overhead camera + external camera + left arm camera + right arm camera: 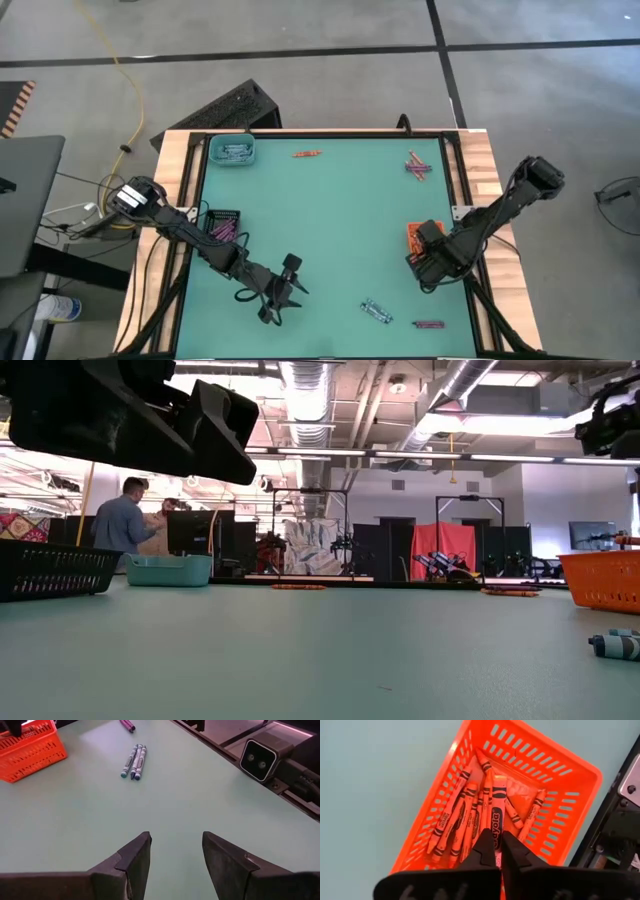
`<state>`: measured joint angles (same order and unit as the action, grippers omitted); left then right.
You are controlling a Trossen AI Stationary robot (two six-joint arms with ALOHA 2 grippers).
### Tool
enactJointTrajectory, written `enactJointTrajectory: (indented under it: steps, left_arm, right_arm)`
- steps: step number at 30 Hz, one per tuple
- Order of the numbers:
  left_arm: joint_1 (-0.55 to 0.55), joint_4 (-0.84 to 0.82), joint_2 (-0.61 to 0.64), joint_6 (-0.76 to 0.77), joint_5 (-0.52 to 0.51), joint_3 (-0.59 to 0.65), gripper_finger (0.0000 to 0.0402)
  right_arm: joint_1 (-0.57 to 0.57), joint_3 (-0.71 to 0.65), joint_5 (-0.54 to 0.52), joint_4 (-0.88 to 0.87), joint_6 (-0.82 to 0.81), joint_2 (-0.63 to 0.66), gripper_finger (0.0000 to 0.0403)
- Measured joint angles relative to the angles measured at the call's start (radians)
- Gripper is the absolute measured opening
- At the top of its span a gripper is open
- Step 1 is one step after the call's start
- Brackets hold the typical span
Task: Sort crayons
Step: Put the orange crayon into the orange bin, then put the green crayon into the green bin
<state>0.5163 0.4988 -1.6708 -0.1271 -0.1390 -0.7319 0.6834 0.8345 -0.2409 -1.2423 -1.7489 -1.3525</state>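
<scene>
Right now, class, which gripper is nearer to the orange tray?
Right. The right gripper hangs directly over the orange tray, shut on an orange crayon. The left gripper sits open across the table, well apart from it.

A teal tray [231, 151] sits at the table's [330, 230] far left corner, a black tray [224, 222] along its left edge, and an orange tray [416, 236] near its right edge. A yellow cable [128, 92] trails across the floor. A person [121, 523] stands in the room beyond.
</scene>
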Motion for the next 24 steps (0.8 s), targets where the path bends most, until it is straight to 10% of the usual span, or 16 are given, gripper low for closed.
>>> enactJointTrajectory:
  steps: [24]
  left_arm:
    - [-0.042, 0.094, 0.000, -0.011, 0.008, -0.012, 0.0169]
  right_arm:
    - [0.004, 0.040, -0.073, -0.003, 0.029, -0.001, 0.0069]
